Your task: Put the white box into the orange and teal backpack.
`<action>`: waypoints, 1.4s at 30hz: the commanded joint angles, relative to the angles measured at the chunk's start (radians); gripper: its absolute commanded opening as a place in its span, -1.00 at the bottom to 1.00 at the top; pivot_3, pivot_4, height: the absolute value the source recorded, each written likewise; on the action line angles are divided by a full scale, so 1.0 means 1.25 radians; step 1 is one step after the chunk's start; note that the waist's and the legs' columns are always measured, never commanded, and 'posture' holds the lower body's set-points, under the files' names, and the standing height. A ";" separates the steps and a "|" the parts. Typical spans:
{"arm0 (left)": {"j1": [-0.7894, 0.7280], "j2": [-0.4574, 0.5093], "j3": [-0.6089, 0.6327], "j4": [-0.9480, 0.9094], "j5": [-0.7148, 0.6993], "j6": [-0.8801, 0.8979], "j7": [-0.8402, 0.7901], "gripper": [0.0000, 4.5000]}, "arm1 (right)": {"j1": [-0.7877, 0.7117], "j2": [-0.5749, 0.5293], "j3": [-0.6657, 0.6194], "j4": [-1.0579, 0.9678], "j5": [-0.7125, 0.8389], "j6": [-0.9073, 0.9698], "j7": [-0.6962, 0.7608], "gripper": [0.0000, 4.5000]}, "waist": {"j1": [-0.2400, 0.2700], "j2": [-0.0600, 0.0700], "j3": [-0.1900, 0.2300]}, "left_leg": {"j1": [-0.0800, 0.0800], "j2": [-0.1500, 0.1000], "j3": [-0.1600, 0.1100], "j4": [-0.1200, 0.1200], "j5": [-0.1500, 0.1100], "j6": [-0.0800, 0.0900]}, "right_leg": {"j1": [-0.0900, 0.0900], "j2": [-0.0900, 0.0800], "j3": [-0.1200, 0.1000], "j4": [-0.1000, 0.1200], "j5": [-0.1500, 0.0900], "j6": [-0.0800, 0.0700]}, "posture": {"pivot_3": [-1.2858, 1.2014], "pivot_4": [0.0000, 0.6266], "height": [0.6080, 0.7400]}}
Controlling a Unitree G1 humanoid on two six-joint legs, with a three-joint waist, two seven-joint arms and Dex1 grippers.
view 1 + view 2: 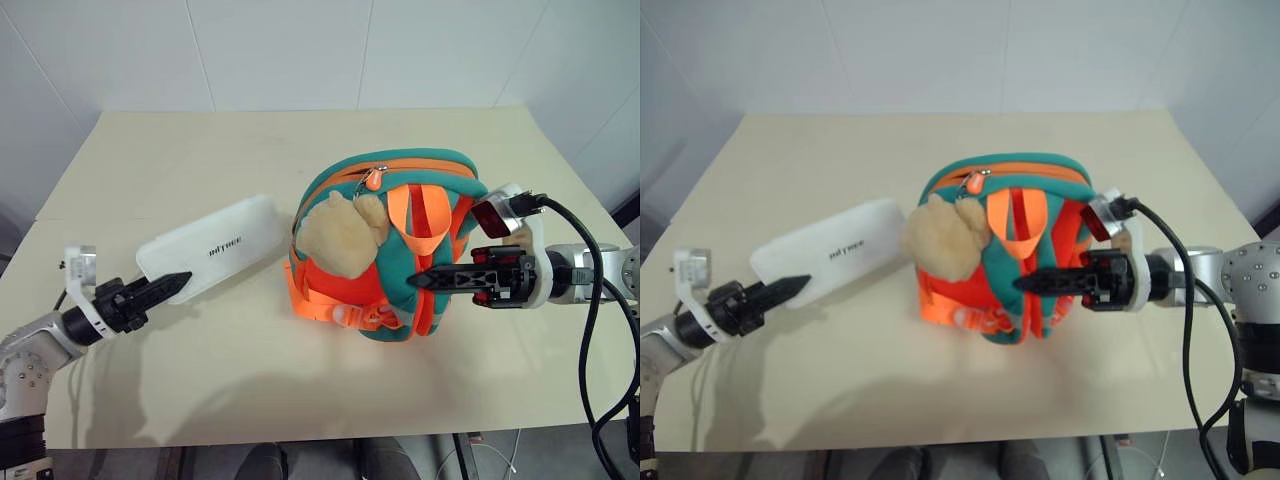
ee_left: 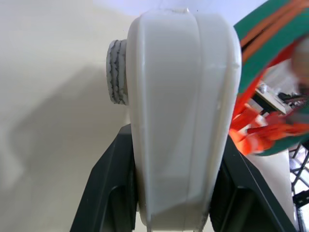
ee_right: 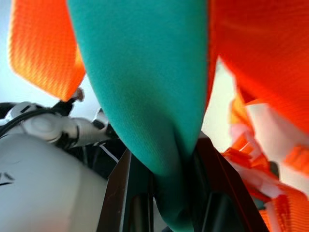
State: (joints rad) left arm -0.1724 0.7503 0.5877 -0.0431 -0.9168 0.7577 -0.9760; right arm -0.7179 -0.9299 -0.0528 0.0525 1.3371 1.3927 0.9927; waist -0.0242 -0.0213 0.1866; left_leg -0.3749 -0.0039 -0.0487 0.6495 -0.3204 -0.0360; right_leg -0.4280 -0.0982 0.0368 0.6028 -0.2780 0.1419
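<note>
The white box [image 1: 215, 245] is a flat case with small dark lettering. It slants from the table's left side toward the orange and teal backpack [image 1: 440, 190]. My left gripper [image 1: 178, 283] is shut on the box's near end. The left wrist view has the white box [image 2: 178, 111] clamped between both black fingers [image 2: 108, 193]. The backpack stands upright in the middle of the table, with a tan plush toy [image 1: 340, 235] on its left face. My right gripper [image 1: 420, 281] reaches in from the right, shut on a teal fold of the backpack [image 3: 145, 87].
The beige table [image 1: 200, 150] has bare surface behind and in front of the backpack. A black cable [image 1: 590, 260] loops off my right wrist past the table's right edge. White walls stand behind the table.
</note>
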 commanded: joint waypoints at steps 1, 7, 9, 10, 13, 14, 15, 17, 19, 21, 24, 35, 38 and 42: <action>-0.007 0.061 0.084 -0.081 -0.077 0.017 -0.016 -0.38 | -0.021 -0.001 0.013 0.013 -0.072 -0.034 0.069 -0.40 | 0.000 0.000 0.000 | 0.000 0.000 0.000 0.000 0.000 0.000 | 0.000 0.000 0.000 0.000 0.000 0.000 | 0.03 -0.52 1.00; -0.014 0.101 0.079 -0.137 -0.154 0.075 -0.019 -0.38 | -0.032 0.040 0.044 0.015 -0.151 -0.062 0.121 -0.40 | -0.002 0.000 0.000 | 0.000 0.000 0.001 0.000 0.000 0.000 | 0.000 0.000 0.000 0.000 0.000 0.000 | 0.03 -0.52 1.00; -0.030 0.104 0.071 -0.146 -0.174 0.085 -0.017 -0.38 | -0.034 0.052 0.046 0.015 -0.169 -0.064 0.131 -0.40 | -0.001 0.000 0.000 | 0.000 0.000 0.001 0.000 0.000 0.000 | 0.000 0.001 0.000 0.001 0.000 0.000 | 0.03 -0.52 1.00; -0.045 0.108 0.061 -0.154 -0.189 0.094 -0.016 -0.38 | -0.034 0.057 0.047 0.013 -0.177 -0.065 0.136 -0.40 | -0.001 0.000 0.000 | 0.000 0.000 0.001 0.000 0.000 0.000 | 0.000 0.001 0.000 0.001 0.000 0.000 | 0.03 -0.52 1.00; -0.085 0.118 0.037 -0.165 -0.210 0.108 -0.018 -0.38 | -0.030 0.066 0.044 0.007 -0.193 -0.066 0.146 -0.40 | -0.001 0.000 0.000 | 0.000 0.000 0.001 0.001 0.000 0.000 | 0.000 0.001 0.000 0.002 0.000 0.000 | 0.03 -0.52 1.00; -0.100 0.122 0.027 -0.164 -0.212 0.109 -0.021 -0.38 | -0.027 0.068 0.042 0.005 -0.197 -0.067 0.148 -0.40 | -0.001 0.000 0.000 | 0.000 0.000 0.001 0.001 0.000 0.000 | 0.000 0.001 0.000 0.002 0.000 0.000 | 0.03 -0.52 1.00; -0.114 0.125 0.018 -0.164 -0.216 0.111 -0.022 -0.38 | -0.023 0.070 0.040 0.002 -0.201 -0.067 0.151 -0.40 | -0.002 0.000 0.000 | 0.000 0.000 0.001 0.001 0.000 0.000 | 0.000 0.001 0.000 0.002 0.000 0.000 | 0.03 -0.52 1.00; -0.132 0.128 0.003 -0.161 -0.219 0.114 -0.025 -0.38 | -0.020 0.073 0.038 -0.002 -0.207 -0.067 0.155 -0.40 | -0.003 0.000 0.000 | 0.000 0.000 0.001 0.001 0.000 0.000 | 0.000 0.001 0.000 0.003 0.000 0.000 | 0.03 -0.52 1.00; -0.150 0.133 -0.025 -0.159 -0.209 0.114 -0.039 -0.38 | -0.014 0.077 0.033 -0.007 -0.210 -0.067 0.156 -0.40 | -0.003 0.000 0.000 | 0.000 0.000 0.001 0.001 0.000 0.000 | 0.000 0.001 0.000 0.003 0.000 0.000 | 0.03 -0.52 1.00; -0.162 0.138 -0.052 -0.151 -0.182 0.100 -0.056 -0.38 | -0.010 0.082 0.029 -0.011 -0.212 -0.067 0.154 -0.40 | -0.003 0.000 0.000 | 0.000 0.000 0.001 0.001 0.000 -0.001 | 0.000 0.002 0.000 0.003 0.000 0.000 | 0.03 -0.52 1.00; -0.175 0.150 -0.086 -0.132 -0.142 0.073 -0.087 -0.38 | -0.005 0.088 0.022 -0.015 -0.216 -0.068 0.152 -0.40 | -0.002 0.000 0.000 | 0.000 0.000 0.001 0.001 0.000 -0.001 | 0.000 0.002 0.000 0.002 0.000 0.000 | 0.03 -0.52 1.00; -0.231 0.247 -0.233 0.027 0.175 -0.221 -0.242 -0.38 | 0.025 0.110 -0.008 -0.029 -0.220 -0.074 0.132 -0.40 | -0.002 0.000 0.000 | 0.001 0.000 0.001 0.002 0.000 -0.001 | 0.000 0.002 0.000 0.003 0.000 0.000 | 0.03 -0.52 1.00; -0.244 0.271 -0.256 0.081 0.216 -0.269 -0.284 -0.38 | 0.029 0.116 -0.016 -0.029 -0.221 -0.074 0.127 -0.40 | -0.003 0.000 0.000 | 0.002 0.000 0.002 0.002 0.000 0.000 | 0.001 0.002 0.000 0.003 0.000 0.000 | 0.03 -0.52 1.00; -0.262 0.285 -0.262 0.131 0.237 -0.284 -0.320 -0.38 | 0.037 0.122 -0.025 -0.034 -0.220 -0.073 0.121 -0.40 | -0.002 0.000 0.000 | 0.002 0.000 0.002 0.002 0.000 0.000 | 0.001 0.002 0.000 0.005 0.000 0.000 | 0.03 -0.52 1.00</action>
State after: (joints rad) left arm -0.4703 1.0775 0.2454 0.1079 -0.6364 0.4225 -1.3585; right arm -0.6800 -0.7792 -0.0508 0.0405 1.0500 1.3079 1.1440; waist -0.0271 -0.0213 0.1866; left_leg -0.3730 -0.0037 -0.0464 0.6522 -0.3208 -0.0359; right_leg -0.4274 -0.0952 0.0371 0.6094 -0.2780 0.1420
